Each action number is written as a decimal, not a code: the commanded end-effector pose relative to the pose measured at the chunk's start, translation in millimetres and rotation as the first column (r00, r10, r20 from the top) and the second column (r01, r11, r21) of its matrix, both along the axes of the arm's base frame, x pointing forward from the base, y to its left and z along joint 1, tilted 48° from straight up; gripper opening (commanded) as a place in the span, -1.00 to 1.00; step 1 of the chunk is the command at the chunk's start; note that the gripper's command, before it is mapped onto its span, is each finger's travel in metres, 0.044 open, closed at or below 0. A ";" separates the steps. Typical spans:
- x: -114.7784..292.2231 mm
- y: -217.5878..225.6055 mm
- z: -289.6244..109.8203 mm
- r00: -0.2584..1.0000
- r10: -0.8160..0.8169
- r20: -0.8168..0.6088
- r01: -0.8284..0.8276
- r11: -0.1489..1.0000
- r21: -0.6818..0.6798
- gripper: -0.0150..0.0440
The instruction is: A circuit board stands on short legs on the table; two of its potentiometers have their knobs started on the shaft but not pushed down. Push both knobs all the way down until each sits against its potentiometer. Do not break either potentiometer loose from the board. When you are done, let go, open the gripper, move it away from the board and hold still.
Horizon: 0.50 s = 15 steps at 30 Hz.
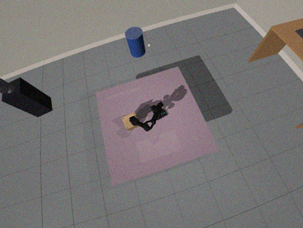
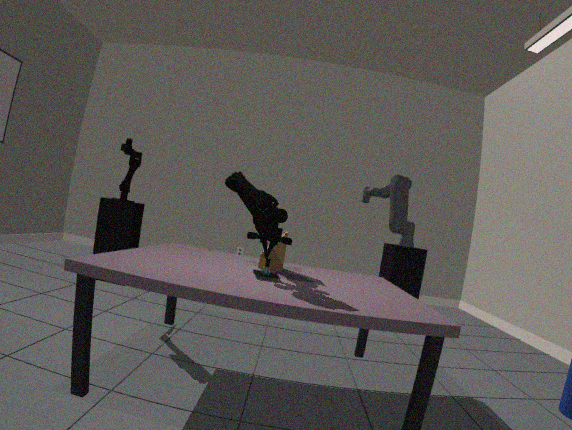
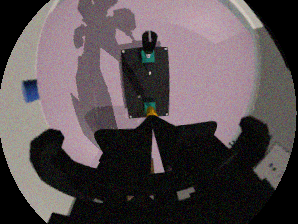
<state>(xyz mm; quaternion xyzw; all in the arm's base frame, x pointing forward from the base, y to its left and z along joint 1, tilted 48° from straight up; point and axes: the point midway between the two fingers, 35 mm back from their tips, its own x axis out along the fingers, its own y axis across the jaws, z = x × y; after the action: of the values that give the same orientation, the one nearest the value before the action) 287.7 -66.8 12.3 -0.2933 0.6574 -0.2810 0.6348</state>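
The circuit board (image 3: 147, 83) lies on the pink worktop (image 1: 164, 148) just ahead of the gripper (image 3: 153, 117) in the wrist view, a dark upright rectangle whose near short edge sits right at the tips of the jaws. The jaws are pressed together with nothing between them, their meeting line showing as a thin pale slit that ends at a small orange-yellow part on the board's near edge; whether the tips touch that part cannot be told. A black knob (image 3: 149, 38) stands at the board's far end, just past a small green component, and the second knob cannot be made out. From the top view the black arm (image 1: 152, 116) bends over the middle of the worktop beside a tan block (image 1: 127, 122), and the board itself is too small to pick out there. No writing or label can be read anywhere. Around the worktop, well apart from it, stand a blue cylinder (image 1: 135, 42), a black box (image 1: 26, 97) and a brown table (image 1: 281, 37); two other arms on black pedestals show near the back wall in the exterior view.
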 end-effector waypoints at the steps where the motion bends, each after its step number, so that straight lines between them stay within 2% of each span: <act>1: 0.5 -5.7 -3.5 1.000 -0.012 0.003 0.012 1.000 -0.003 -0.49; 15: 0.4 -7.9 -5.4 1.000 -0.012 0.003 0.012 1.000 -0.004 -0.49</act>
<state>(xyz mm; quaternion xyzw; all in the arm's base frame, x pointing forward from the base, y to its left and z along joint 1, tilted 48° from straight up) 287.6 -69.7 9.7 -0.2934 0.6574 -0.2811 0.6346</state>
